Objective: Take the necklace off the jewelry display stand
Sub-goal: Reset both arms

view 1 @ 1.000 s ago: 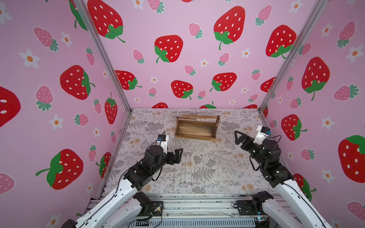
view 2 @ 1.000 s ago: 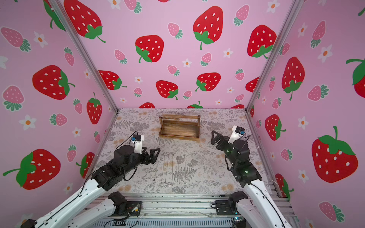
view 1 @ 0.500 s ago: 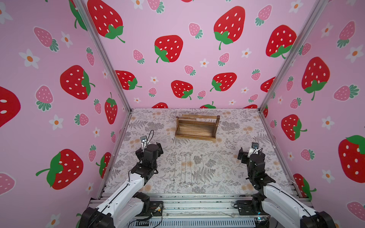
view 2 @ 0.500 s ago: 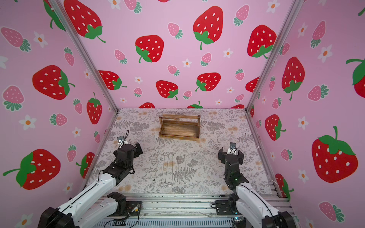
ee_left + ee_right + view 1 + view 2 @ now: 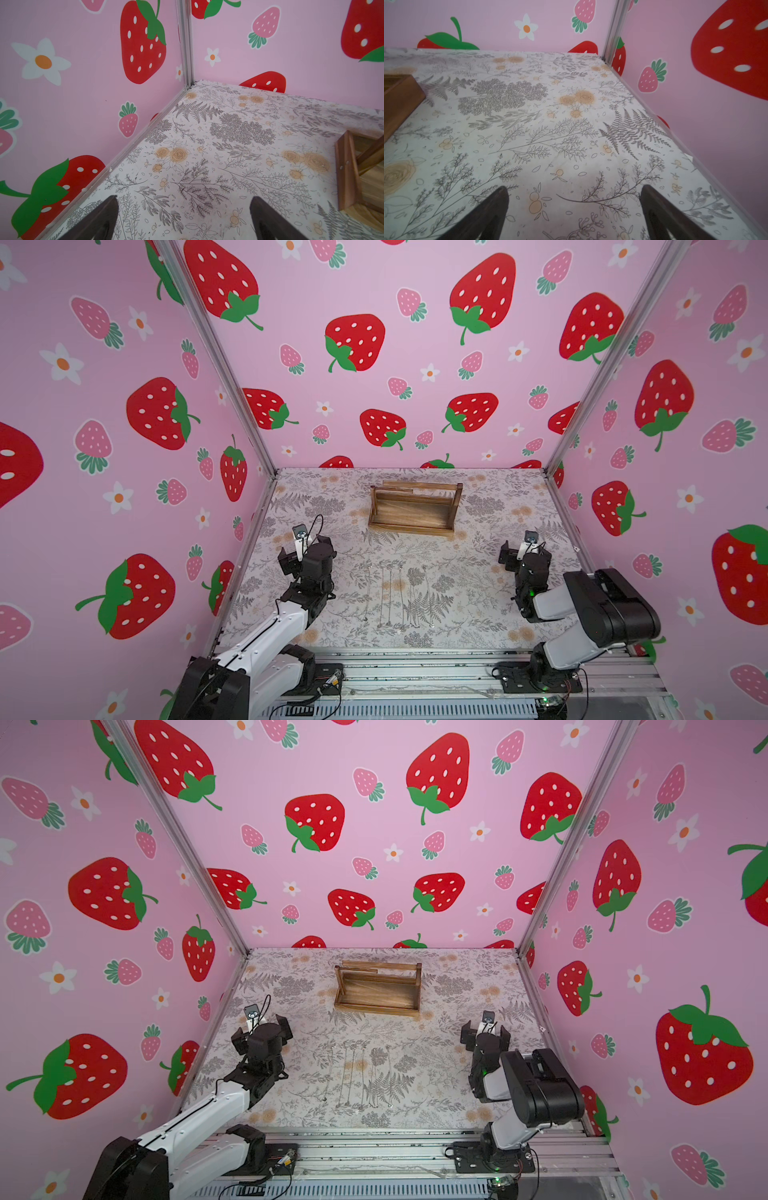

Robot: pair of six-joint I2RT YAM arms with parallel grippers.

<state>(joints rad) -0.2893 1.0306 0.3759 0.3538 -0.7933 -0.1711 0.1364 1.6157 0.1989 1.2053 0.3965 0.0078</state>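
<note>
The jewelry display stand (image 5: 413,510) (image 5: 376,990), a brown wooden rack with a tray base, stands at the back middle of the table, and no chain shows on its bars. Several thin necklace chains (image 5: 390,597) (image 5: 353,1077) lie stretched out side by side on the floral mat nearer the front. My left gripper (image 5: 305,551) (image 5: 261,1033) (image 5: 184,200) hovers open and empty at the front left. My right gripper (image 5: 524,556) (image 5: 485,1036) (image 5: 575,189) is open and empty at the front right. A corner of the stand (image 5: 349,172) (image 5: 398,99) shows in each wrist view.
Pink strawberry walls close the table on the left, back and right, with metal corner posts (image 5: 216,356) (image 5: 615,352). The arm bases sit on a metal rail (image 5: 415,672) along the front edge.
A second ago both arms reached toward the table's middle. They have since pulled back and folded down at the front left and front right. Both grippers stayed open.
</note>
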